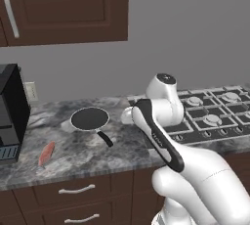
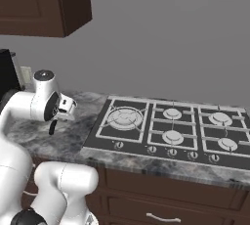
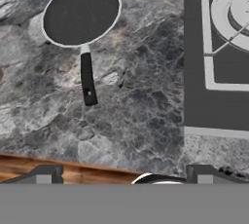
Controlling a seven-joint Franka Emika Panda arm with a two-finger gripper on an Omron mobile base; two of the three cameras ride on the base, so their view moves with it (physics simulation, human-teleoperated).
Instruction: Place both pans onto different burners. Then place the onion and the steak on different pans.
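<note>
The big white arm [image 1: 195, 170] hides part of the hob [image 2: 166, 128]. One black pan [image 1: 90, 119] sits on the grey counter [image 1: 73, 158], left of the hob. The red steak [image 1: 46, 154] lies nearer the front edge. The gripper [image 3: 124, 175] is spread wide, holding nothing, its tips cut off.

A pan [image 1: 90, 119] lies on the desk [image 1: 97, 155] to the left of the hob [image 2: 166, 126], its handle pointing toward the front edge. The steak [image 1: 46, 153] lies further left and nearer the front, just beside an appliance [image 1: 12, 111] at the desk's left end. Drawers [image 1: 73, 192] sit below the desk.
</note>
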